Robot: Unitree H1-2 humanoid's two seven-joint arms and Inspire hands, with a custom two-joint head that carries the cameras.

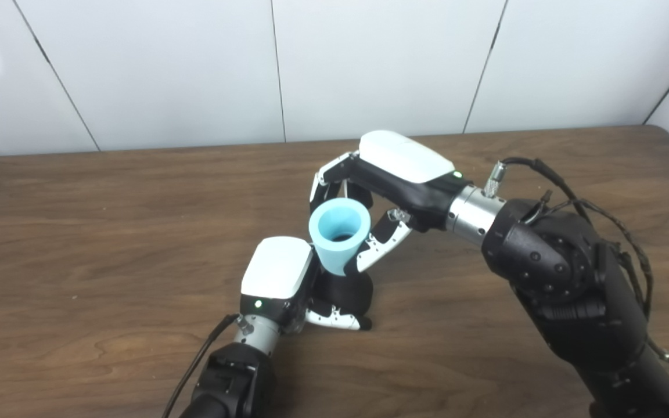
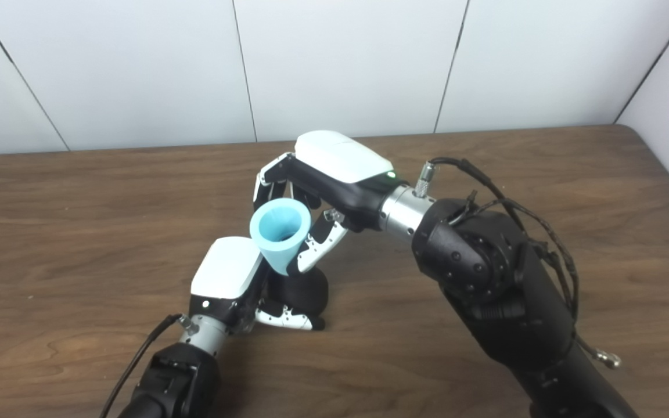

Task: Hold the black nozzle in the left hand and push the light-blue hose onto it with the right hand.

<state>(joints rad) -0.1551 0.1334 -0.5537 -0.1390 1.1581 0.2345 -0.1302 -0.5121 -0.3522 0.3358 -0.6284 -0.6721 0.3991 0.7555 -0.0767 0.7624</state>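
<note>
On the dark brown wood-grain bench, the left robot hand, white-backed with white-and-black fingers, enters from the lower left and rests low near the bench centre, its fingers curled around the black rounded plastic nozzle; the nozzle base sits at or just above the bench surface, and which of the two cannot be determined. Directly above the nozzle stands the light-blue flared rubber hose, a short tapered tube with its wide open mouth tilted up toward the cameras and its narrow lower end meeting the top of the nozzle; the depth of engagement is hidden by the fingers. To the right, the right robot hand, also white-backed, reaches in from the lower right on a heavy black forearm with exposed black cables. Its fingers are closed around the far side of the hose and its thumb presses the near right side, pinching the hose between them. White wall panels stand behind the bench
</note>
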